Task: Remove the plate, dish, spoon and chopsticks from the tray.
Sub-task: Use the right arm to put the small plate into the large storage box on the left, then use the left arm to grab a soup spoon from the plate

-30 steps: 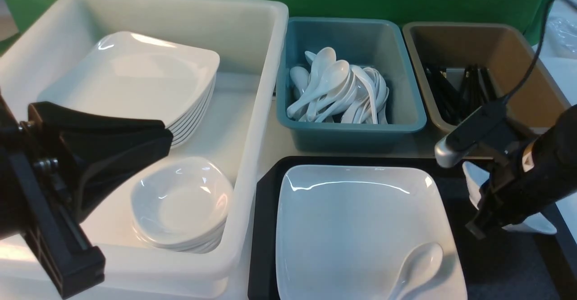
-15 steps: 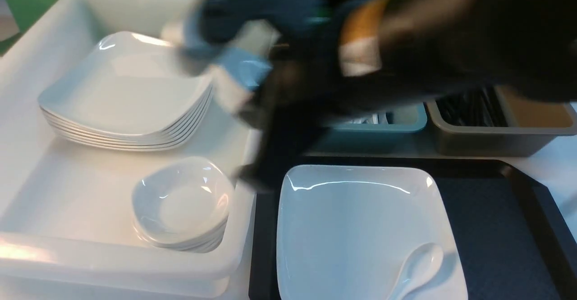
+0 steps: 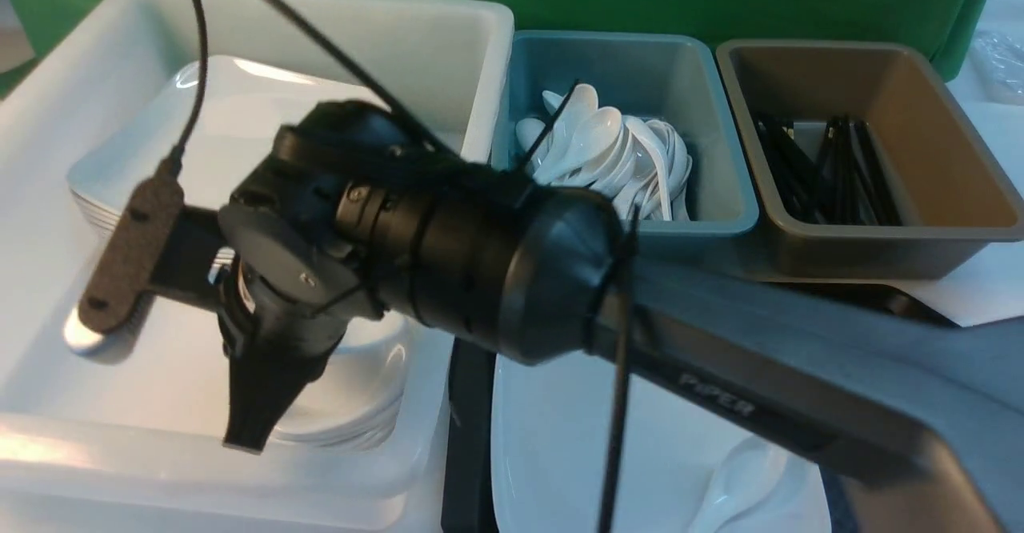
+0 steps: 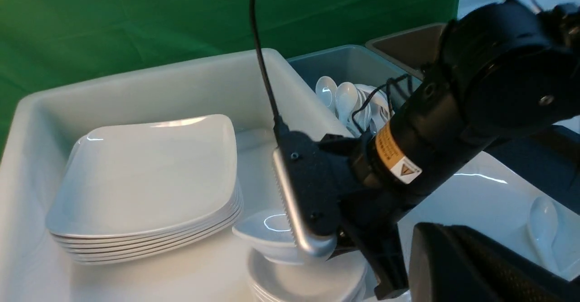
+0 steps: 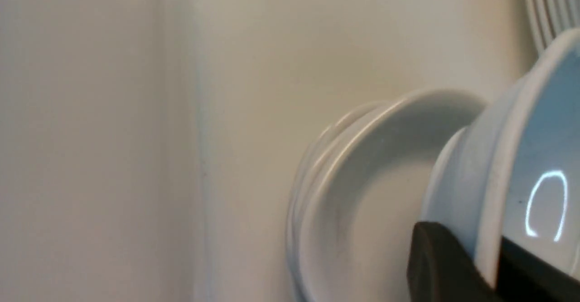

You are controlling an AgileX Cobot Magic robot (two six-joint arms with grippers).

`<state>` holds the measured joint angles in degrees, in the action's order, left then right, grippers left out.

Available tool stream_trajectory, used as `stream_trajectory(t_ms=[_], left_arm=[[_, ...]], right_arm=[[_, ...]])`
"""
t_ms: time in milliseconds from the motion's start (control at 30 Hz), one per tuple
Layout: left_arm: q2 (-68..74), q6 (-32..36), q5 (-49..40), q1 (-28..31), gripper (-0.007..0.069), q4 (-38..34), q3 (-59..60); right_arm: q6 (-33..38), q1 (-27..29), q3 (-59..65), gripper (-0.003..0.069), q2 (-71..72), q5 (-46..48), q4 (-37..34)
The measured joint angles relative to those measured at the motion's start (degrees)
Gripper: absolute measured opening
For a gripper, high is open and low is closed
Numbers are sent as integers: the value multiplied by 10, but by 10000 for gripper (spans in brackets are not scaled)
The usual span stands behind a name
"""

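My right gripper (image 3: 260,413) reaches across into the white tub (image 3: 448,45) and is shut on the rim of the small white dish (image 4: 263,229). It holds the dish tilted just above the stack of like dishes (image 4: 308,279). The right wrist view shows the rim (image 5: 487,211) clamped between the jaws. The large plate (image 3: 552,437) lies on the black tray (image 3: 468,437) with the spoon (image 3: 736,477) in its near right corner. No chopsticks show on the tray. My left gripper is shut, holding nothing.
A stack of large plates (image 3: 240,125) sits at the tub's back left. A teal bin (image 3: 720,213) holds several white spoons. A brown bin (image 3: 944,157) holds black chopsticks (image 3: 824,165). My right arm (image 3: 720,373) spans the tray and the tub's wall.
My right arm has swung from the tray's right side across to the white tub, carrying the dish. My left gripper has left the front view.
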<state>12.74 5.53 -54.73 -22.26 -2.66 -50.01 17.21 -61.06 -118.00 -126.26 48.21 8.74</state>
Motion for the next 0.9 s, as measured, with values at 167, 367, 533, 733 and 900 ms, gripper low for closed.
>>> stream_trajectory(t_ms=[167, 367, 533, 733, 900], left_arm=[[0, 7, 0, 0, 20, -16, 0], [1, 18, -1, 0, 20, -34, 0], [14, 21, -1, 0, 20, -39, 0], [87, 24, -6, 0, 20, -55, -2], [206, 78, -15, 0, 20, -93, -5]], right_arm=[[0, 7, -3, 179, -9, 1, 2], [-15, 5, -4, 474, 3, 44, 2], [-28, -3, -14, 539, 56, 119, 2], [-60, 5, -8, 363, 143, 186, 38], [-85, 55, 136, 81, 285, 187, 46]])
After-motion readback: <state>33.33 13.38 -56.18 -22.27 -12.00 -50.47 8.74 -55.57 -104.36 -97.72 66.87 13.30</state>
